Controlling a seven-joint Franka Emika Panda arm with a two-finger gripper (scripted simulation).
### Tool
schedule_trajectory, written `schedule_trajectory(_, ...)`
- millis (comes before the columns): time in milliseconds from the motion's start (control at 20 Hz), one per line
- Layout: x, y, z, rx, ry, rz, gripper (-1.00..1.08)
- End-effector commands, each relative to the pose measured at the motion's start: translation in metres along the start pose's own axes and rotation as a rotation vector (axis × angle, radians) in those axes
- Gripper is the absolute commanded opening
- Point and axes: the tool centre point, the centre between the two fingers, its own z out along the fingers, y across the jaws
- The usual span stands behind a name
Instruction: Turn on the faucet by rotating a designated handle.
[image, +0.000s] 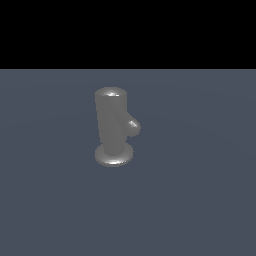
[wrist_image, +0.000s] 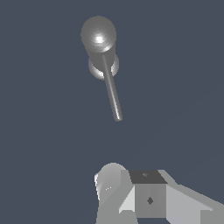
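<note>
1. Exterior view: the faucet (image: 111, 125) stands upright on the flat grey surface (image: 200, 200), a dull metal cylinder on a wider disc base. The handle (image: 132, 125) pokes out of its upper part toward the exterior view's right and toward the camera, so it is foreshortened here to a rounded end. My arm does not appear in this view.

2. Exterior view, handling: I judge the faucet rigid and fixed in place by its base. Its smooth, shiny metal is probably slippery under my pads.

3. Wrist view: I look down on the faucet's rounded top (wrist_image: 99, 37). The handle (wrist_image: 111, 89) runs out from it as a thin straight rod toward my end effector (wrist_image: 131, 192), whose grey housing fills the frame's edge, well apart from the rod's tip.

4. Wrist view: my fingertips are out of sight, so I cannot tell whether the end effector is open or closed. It grips nothing that I can see.

5. Wrist view, where to hold: near the rod's free end, for the best leverage. A sideways push there may turn it as well as a pinch.
</note>
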Motion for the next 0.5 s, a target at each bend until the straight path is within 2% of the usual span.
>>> schedule_trajectory(0,0.0,0.0,0.0,0.0,0.0,0.0,-1.0)
schedule_trajectory(450,0.002,-0.004,0.018,0.0,0.005,-0.017,-1.0)
